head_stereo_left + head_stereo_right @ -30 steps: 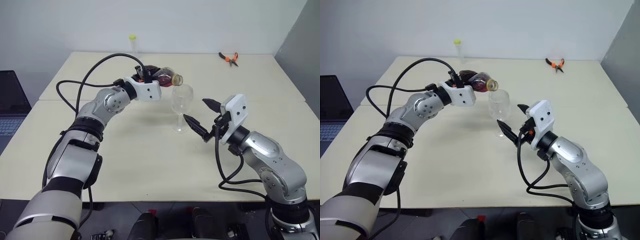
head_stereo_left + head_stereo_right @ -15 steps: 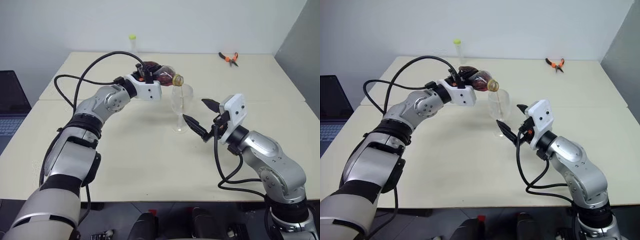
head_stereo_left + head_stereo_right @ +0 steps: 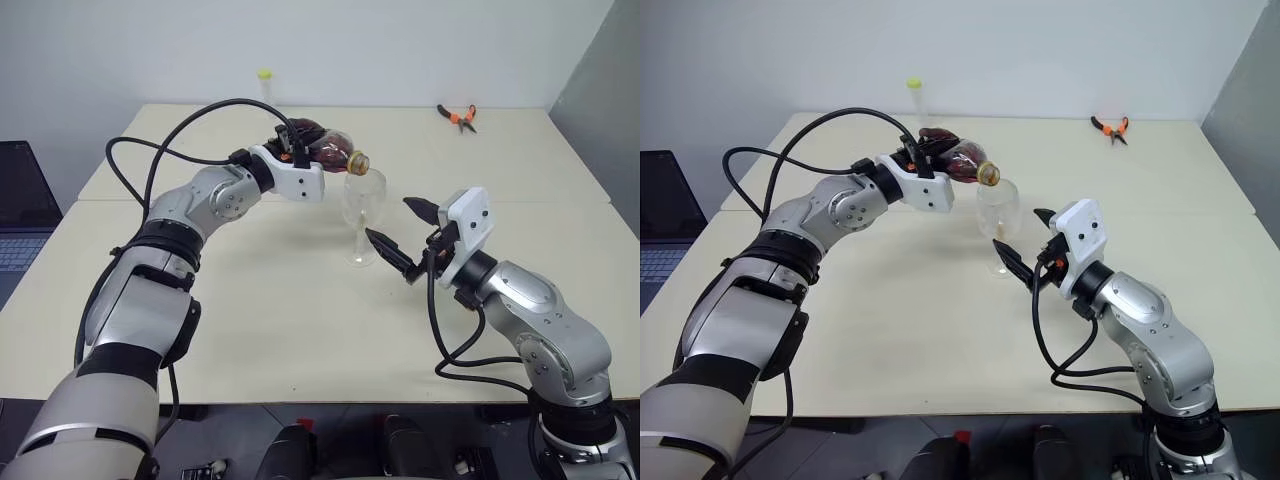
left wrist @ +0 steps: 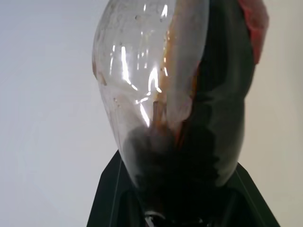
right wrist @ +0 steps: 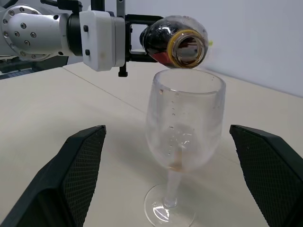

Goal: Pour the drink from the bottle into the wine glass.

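Two black fingers of the left gripper point(image 3: 303, 150) clamp the bottle point(image 3: 331, 151) by its bulbous body. Bottle lies nearly on its side, yellowish mouth just above the rim of the wine glass point(image 3: 363, 215). Drink point(image 4: 222, 94) pools dark along the lower side of the bottle. Right gripper point(image 3: 400, 238) stands just beside the wine glass, fingers spread wide and apart from it. Wine glass stands upright on the table point(image 3: 300, 320).

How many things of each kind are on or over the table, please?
Bottle, held tipped: 1
Wine glass: 1
Capped tube: 1
Pliers: 1
Total: 4
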Robot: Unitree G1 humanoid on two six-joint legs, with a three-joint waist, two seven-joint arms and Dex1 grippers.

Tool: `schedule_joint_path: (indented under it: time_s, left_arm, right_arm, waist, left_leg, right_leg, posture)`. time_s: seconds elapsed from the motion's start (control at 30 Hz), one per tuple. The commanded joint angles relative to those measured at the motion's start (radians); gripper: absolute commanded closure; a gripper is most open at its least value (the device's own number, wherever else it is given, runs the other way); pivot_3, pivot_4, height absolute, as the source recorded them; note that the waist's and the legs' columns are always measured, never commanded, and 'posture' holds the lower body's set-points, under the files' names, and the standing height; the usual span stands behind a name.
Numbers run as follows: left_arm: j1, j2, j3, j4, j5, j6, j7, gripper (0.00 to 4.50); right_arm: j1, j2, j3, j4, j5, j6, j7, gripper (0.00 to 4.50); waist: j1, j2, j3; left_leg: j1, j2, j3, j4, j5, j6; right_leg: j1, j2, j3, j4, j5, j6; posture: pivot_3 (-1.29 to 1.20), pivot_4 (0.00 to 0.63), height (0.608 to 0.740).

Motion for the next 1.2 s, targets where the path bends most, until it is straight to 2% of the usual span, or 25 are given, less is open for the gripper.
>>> schedule_joint_path:
  time_s: [0.03,1.2]
  left_arm:
    - [-0.051,0.021,0.001,-0.018,0.003,-0.012,0.036,3.53]
    - [-0.096,0.049,-0.037,0.011,0.041,-0.009,0.088,3.55]
  right_arm:
    - [-0.013,0.006,-0.003,-0.028,-0.005,-0.003,-0.003,0.00]
    - [0.000,0.011,0.001,-0.029,-0.006,-0.001,-0.004,0.00]
  waist:
    - [0.000,0.000,0.000]
    - [-0.001,0.000,0.000]
  left_leg:
    - [0.000,0.000,0.000,0.000,0.000,0.000]
    - [0.000,0.000,0.000,0.000,0.001,-0.002]
  right_leg:
    - [0.000,0.000,0.000,0.000,0.000,0.000]
    - [0.000,0.000,0.000,0.000,0.000,0.000]
  posture:
    - [0.00,0.150,0.740]
    - [0.00,0.150,0.740]
